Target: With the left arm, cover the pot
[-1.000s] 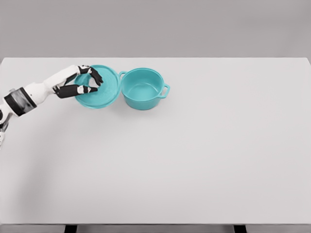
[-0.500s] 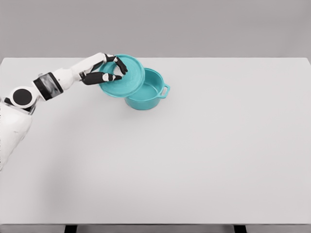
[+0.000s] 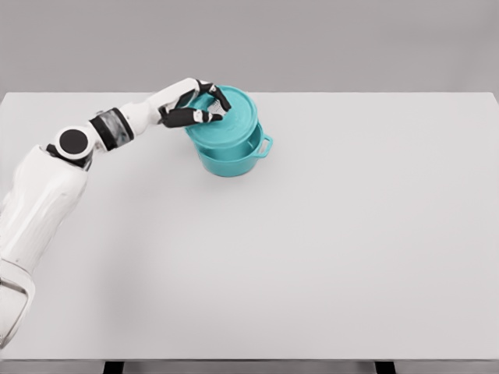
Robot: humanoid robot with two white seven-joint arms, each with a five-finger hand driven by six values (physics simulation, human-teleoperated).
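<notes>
Room: plain grey wall behind, one wide white table (image 3: 327, 249) filling the floor of the view, nothing much else on it.

Left hand: the left hand (image 3: 204, 107) is out over the far left part of the table, its dark fingers (image 3: 219, 97) curled and clamped on the knob at the middle of the teal lid (image 3: 228, 118). Firm pinch on the knob, from what I can see!

Lid: held up off the table and tilted, its left side by the hand, its right side reaching out over the pot. It hides most of the pot's opening from here.

Pot: the teal pot (image 3: 234, 158) stands upright on the table directly under the lid, one loop handle (image 3: 266, 145) poking out on the right. Whether lid and pot rim are touching yet, I cannot tell; they look very close.

Key relation: the pot's centre lies just to the right of and below the hand, so I'd judge the coming move is a small nudge right and a lowering, levelling the lid so it seats flat.

Arm: white left arm stretches in from the lower left edge, elbow bent, forearm aimed at the pot.

Right arm: not visible anywhere.

Risk: a tilted lid could catch on the rim and shove the pot.
</notes>
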